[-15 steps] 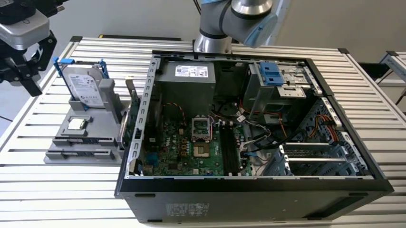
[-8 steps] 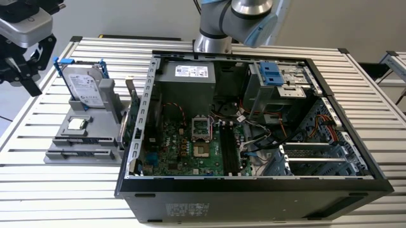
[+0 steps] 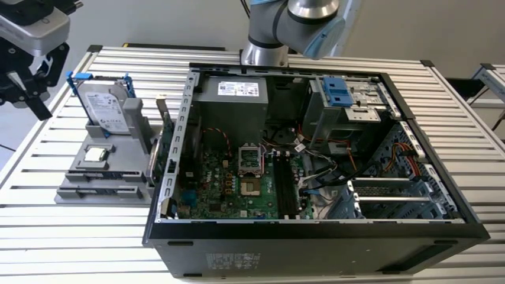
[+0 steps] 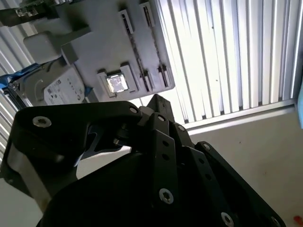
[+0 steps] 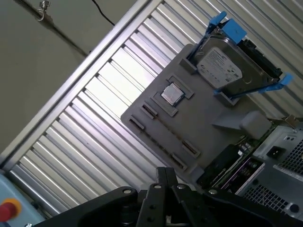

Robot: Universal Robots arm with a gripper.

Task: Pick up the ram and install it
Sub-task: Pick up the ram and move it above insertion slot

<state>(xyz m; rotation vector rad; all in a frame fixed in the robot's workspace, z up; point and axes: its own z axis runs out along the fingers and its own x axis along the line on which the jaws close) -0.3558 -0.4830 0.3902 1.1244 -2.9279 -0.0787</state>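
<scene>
Grey tray (image 5: 208,127) | hand (image 5: 166,175) near it, fingers together (tips touching) | white label on hard drive (image 5: 220,68) too small to read

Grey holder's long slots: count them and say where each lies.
2. Both lie side by side on the grey holder, beyond the processor chip from the hard drive: the inner slot beside the chip, the outer slot along the holder's edge. None looks hidden.
</scene>
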